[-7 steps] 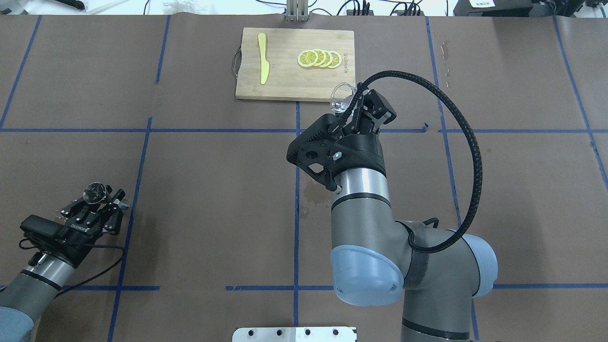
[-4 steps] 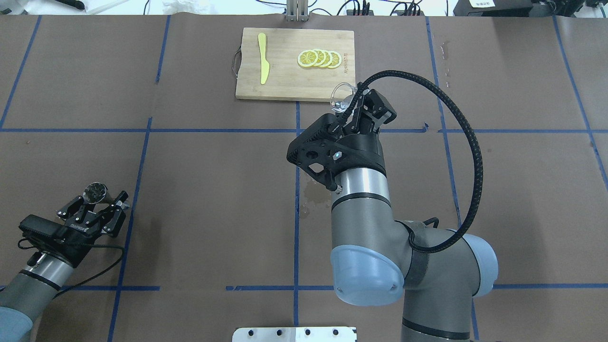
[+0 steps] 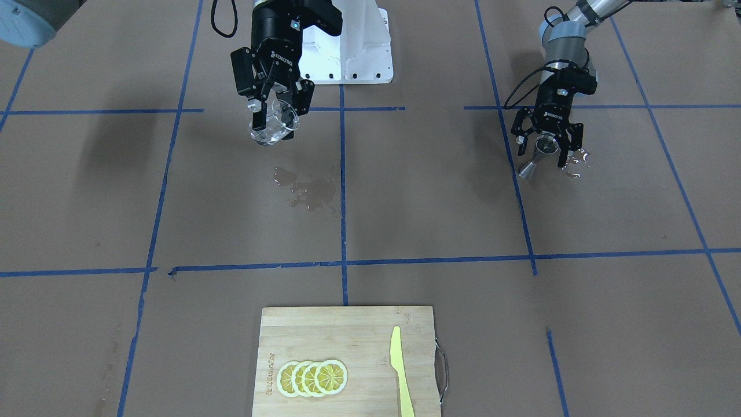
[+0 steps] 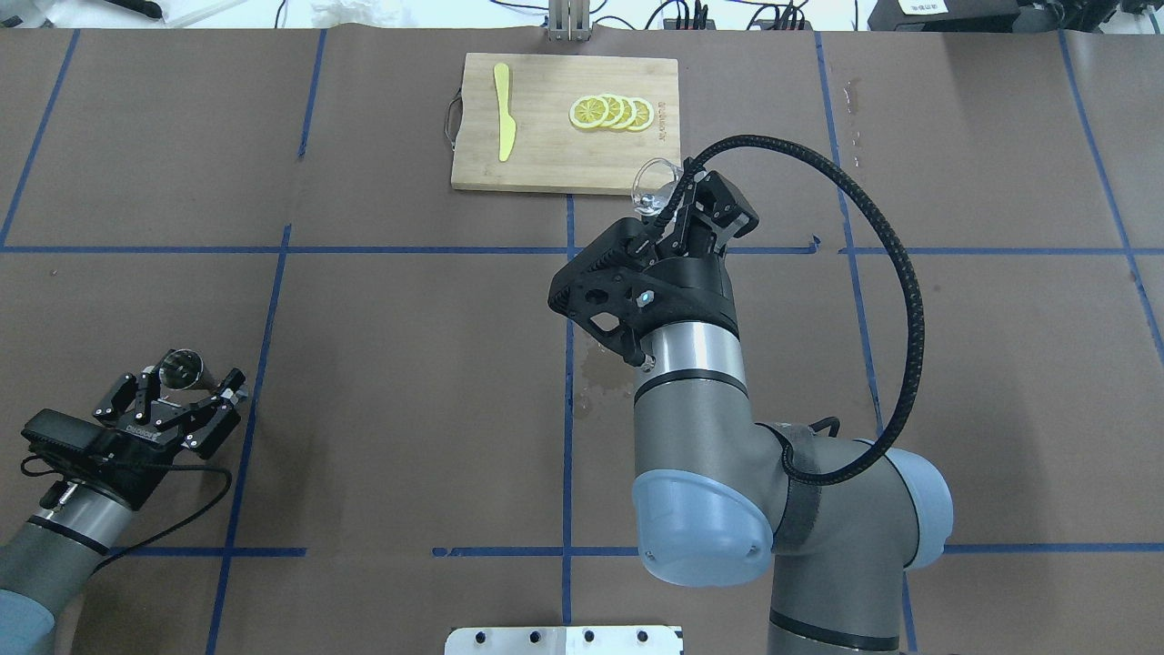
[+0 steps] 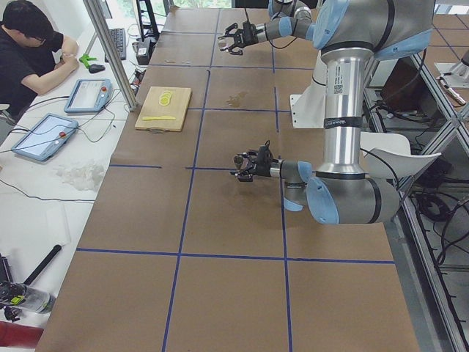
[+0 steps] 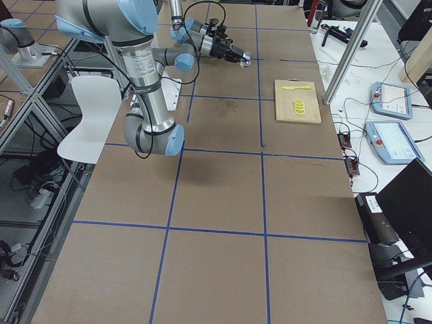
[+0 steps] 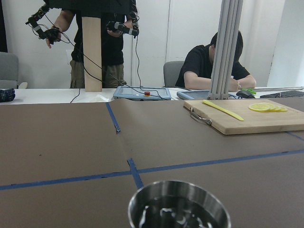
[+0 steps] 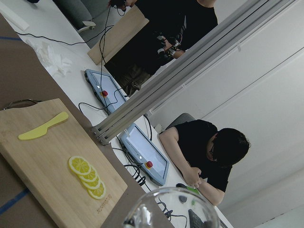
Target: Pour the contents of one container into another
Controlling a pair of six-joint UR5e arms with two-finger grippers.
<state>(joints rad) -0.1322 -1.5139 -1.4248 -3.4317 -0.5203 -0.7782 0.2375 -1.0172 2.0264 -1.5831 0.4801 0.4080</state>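
While brown paper with blue tape lines covers the table (image 4: 409, 364), the right arm (image 4: 700, 437) stands over its middle, pointing toward the wooden cutting board (image 4: 546, 155) at the far edge. A wet patch (image 3: 307, 194) lies on the paper near the centre. The right gripper (image 3: 277, 119) is closed on a clear glass cup (image 3: 271, 124), held tilted above the table. The left gripper (image 4: 189, 377), low at the robot's left side, has its fingers spread wide; a small metal cup (image 4: 182, 367) with liquid inside stands between them, and they seem not to touch it. On the board lie a yellow knife (image 4: 503, 111) and overlapping lemon slices (image 4: 611, 113).
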